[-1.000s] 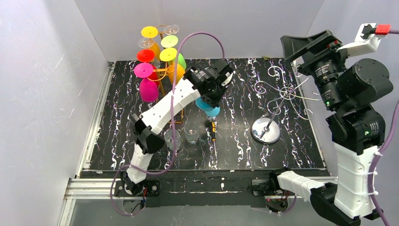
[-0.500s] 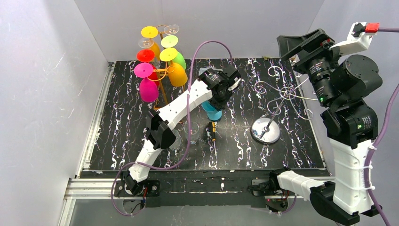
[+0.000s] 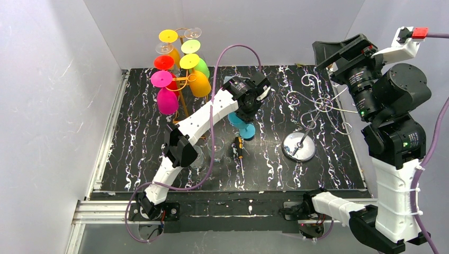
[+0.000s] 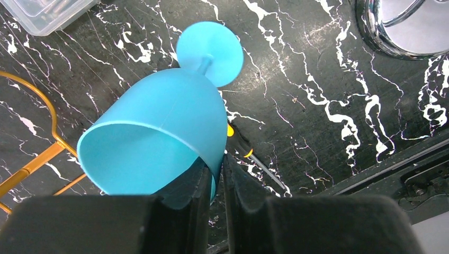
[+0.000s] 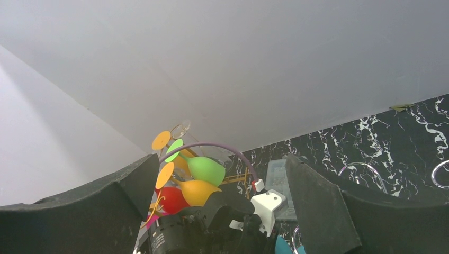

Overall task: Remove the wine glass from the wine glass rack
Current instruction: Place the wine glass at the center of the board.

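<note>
White walls (image 3: 47, 106) enclose a black desk (image 3: 339, 169) veined with white. At its back left corner a gold wine glass rack (image 3: 183, 98) is stood, and coloured glasses in yellow, red, magenta, orange and green are hung on it bowl-down, with clear ones among them. The blue wine glass (image 4: 159, 127) is found off that rack and well apart from it, over the middle of the desk, tilted with its foot toward the surface; whether the foot touches the desk cannot be told. Its rim wall is pinched between the nearly closed jaws of the left gripper (image 4: 223, 169). Just beside the foot a screwdriver (image 3: 240, 147) with a yellow and black handle is laid flat. 2 clear glasses (image 3: 216, 149) are stood upright near the left forearm. To the right a silver wire rack (image 3: 317, 106) on a round chrome base (image 3: 298, 146) is seen. The right gripper (image 5: 221, 159) is held high at the right edge, its jaws spread wide with nothing between them.
</note>
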Robot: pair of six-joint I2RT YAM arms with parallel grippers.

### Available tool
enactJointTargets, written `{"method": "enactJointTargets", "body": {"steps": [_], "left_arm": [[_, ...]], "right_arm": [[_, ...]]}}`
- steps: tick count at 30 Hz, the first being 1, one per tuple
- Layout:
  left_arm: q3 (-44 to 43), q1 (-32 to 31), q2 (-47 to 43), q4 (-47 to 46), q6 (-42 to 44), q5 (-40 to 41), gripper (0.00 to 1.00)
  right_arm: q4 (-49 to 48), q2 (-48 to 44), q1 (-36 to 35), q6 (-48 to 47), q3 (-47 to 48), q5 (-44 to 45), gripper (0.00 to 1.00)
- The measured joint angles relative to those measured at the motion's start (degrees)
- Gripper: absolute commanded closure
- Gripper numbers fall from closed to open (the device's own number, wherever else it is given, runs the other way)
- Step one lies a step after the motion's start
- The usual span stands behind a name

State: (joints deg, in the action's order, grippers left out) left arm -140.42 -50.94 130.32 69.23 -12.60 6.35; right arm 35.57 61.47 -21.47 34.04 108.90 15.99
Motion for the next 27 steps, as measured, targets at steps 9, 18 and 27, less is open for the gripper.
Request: {"method": "enactJointTargets", "body": {"steps": [9,18,27], "left_arm": [[0.0,0.0,0.3,-0.2,0.0,-0.9,0.73],[-0.6,0.0,0.3,-0.4,-0.1,-2.3,0.58],[-0.6,0.0,-0.3,-1.6,-0.7,-4.6,0.50]], "right_arm": [[0.3,0.0,0.0,0.0,0.0,0.1,0.01],[0.3,0.0,0.0,0.0,0.0,0.2,0.02],[0.4,0.0,0.0,0.2,0.0,0.2,0.02]]}}
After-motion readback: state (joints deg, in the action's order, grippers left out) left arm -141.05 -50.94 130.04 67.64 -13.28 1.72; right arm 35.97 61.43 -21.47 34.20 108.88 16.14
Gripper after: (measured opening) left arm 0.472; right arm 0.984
